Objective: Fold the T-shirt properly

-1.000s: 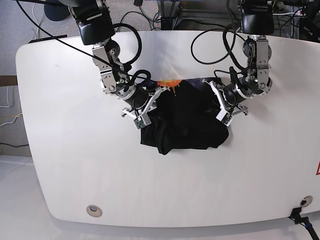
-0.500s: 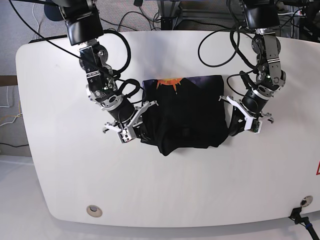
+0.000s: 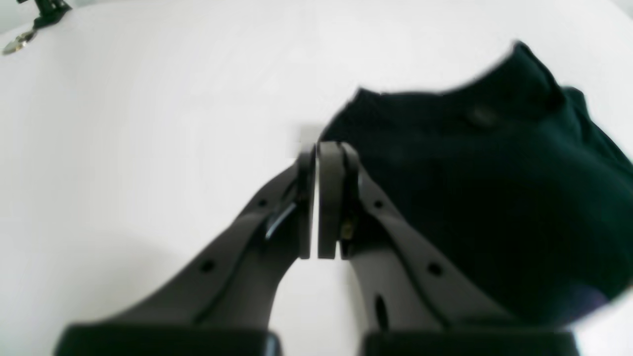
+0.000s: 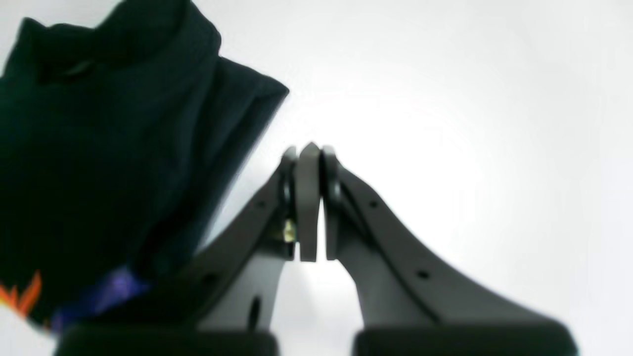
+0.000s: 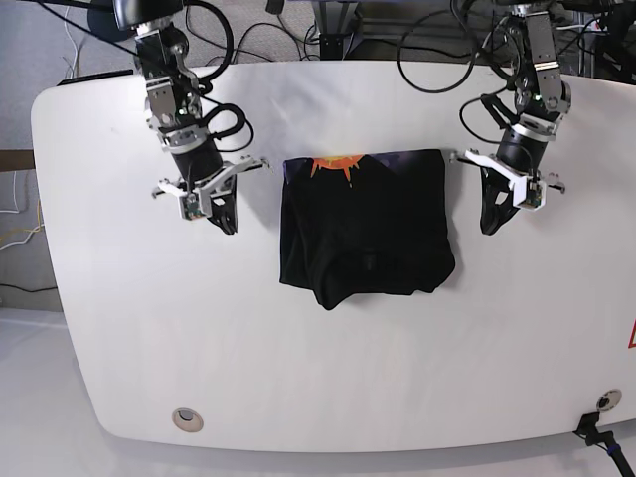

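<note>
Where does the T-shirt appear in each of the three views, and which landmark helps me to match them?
Base: the T-shirt lies in the middle of the table, between the two arms.
Left wrist: it fills the right half, beside the shut left gripper.
Right wrist: it fills the left side, beside the shut right gripper.
Shared landmark: the orange print, also at the right wrist view's lower left; the left wrist view does not show it.

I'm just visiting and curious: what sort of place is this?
Probably a robotics lab: two robot arms over a bare white table, loose cables trailing behind, and a black T-shirt laid out for practice.
</note>
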`<state>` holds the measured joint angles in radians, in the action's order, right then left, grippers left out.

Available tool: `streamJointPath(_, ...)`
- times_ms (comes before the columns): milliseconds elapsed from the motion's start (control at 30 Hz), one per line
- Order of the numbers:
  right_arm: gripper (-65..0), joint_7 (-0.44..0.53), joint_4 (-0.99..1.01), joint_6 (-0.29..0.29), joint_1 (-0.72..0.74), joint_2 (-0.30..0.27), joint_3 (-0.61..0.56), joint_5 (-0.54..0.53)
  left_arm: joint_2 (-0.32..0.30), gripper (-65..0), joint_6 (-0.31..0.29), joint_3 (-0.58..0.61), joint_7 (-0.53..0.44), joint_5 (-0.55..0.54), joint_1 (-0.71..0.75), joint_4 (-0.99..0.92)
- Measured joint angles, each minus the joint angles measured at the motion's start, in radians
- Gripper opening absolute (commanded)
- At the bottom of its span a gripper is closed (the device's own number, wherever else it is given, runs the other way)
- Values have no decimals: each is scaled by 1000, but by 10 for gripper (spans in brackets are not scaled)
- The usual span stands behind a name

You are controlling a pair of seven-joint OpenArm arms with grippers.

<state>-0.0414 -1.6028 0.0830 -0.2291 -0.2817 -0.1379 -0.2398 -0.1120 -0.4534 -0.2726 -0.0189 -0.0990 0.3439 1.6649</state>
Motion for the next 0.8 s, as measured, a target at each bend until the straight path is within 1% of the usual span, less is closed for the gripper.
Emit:
streamJointPath(100,-650,-7,-80,-6,-115,-1,39,2,9,-650,-9,-22,0,0,127,96)
streamJointPath(200,-650,4,-176,5,-258,2,79,0,43,-650,-8,-79,1,-2,232,183)
streamJointPath(300,-650,3,-249,-6,-402,4,119,1,77,-650,-3,-121,-2,-2,320,230)
streamJointPath(333,-650,3,-267,-2,-443,3,128,0,76,-650,-17,-128,-5,-3,348,238)
streamJointPath(433,-650,12,-299,2,-553,5,154,0,72,-650,1,-136,0,-3,426,236)
streamJointPath(500,-650,4,-303,2,-610,5,165,-1,71,-650,-3,-136,-3,-5,479,237)
streamJointPath(600,-650,10,-314,0,-693,4,166,0,82,-650,-11,-134,-4,-6,559,236)
streamJointPath(667,-650,10,-318,3,-753,8,163,-1,101,-650,-1,-135,-5,-6,615,236)
streamJointPath(767,-650,9,-323,-1,-844,6,163,-1,109,-650,-11,-134,-4,-6,700,236)
streamJointPath(800,-650,7,-322,-4,-868,13,164,-1,109,-650,-9,-134,-5,-6,722,234)
